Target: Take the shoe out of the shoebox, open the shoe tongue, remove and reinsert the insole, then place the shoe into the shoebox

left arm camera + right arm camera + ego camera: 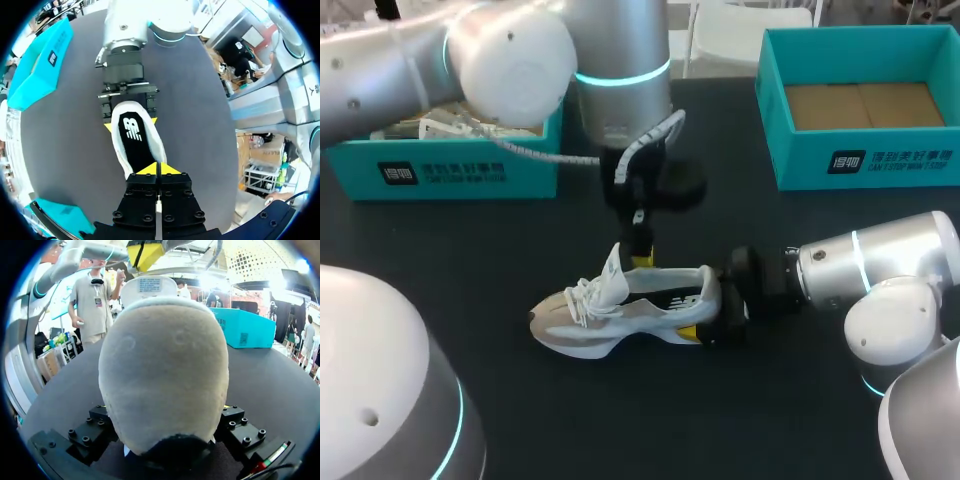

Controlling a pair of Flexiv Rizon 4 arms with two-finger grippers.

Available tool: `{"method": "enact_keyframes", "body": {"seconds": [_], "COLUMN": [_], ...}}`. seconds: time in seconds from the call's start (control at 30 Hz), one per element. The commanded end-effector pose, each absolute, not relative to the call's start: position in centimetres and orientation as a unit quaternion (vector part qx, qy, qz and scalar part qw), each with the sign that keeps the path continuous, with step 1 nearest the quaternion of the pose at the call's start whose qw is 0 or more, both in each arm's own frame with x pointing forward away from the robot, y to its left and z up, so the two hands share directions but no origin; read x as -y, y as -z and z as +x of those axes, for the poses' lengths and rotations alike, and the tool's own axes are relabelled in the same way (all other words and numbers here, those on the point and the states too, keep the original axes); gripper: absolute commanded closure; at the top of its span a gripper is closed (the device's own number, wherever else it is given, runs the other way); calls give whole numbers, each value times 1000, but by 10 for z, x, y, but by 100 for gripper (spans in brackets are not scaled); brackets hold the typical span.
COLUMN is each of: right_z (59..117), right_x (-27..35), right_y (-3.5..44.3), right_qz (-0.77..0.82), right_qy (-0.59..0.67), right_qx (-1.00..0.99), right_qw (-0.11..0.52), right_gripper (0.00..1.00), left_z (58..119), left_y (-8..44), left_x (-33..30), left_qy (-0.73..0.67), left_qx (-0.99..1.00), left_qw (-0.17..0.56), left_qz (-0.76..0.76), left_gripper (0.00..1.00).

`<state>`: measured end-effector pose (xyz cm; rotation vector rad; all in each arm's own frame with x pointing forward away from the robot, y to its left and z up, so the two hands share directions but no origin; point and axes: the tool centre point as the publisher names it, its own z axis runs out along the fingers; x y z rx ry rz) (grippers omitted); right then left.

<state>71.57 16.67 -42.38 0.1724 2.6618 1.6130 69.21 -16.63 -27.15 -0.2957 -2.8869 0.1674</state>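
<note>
Beige suede sneaker [630,318] is clamped at its 3 o'clock heel by right gripper [712,312] on matte black table [440,260]. Left gripper [642,262] is pinched together, clear of white tongue [613,272].

Shoe [163,375] heel hides right gripper [129,123] tips in its wrist view — tongue [613,270] edge free of left gripper [157,169] tips.

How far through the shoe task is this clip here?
Done: shoe out on the table, tongue raised. In hand: right gripper clamps the heel; left gripper, fingers shut, is clear of the tongue. Left, apparently: insole, seated inside, out and back; shoe into the shoebox.
</note>
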Motion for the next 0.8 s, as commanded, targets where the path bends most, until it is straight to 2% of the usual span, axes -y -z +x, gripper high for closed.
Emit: {"method": "enact_keyframes", "body": {"seconds": [0.03, 0.33, 0.8], "right_z": [717, 717, 717], "right_x": [-171, -171, -171], "right_y": [428, 428, 428], "right_qz": [56, 56, 56], "right_qy": [-515, -515, -515], "right_qx": [-855, -855, -855], "right_qw": [12, 12, 12], "right_gripper": [100, 100, 100], "left_z": [689, 675, 675], "left_y": [310, 342, 342], "left_x": [175, 187, 187], "left_qy": [-69, -46, -46], "left_qx": [983, 982, 982], "left_qw": [132, 147, 147], "left_qz": [-103, -107, -107], "left_gripper": [100, 100, 100]}}
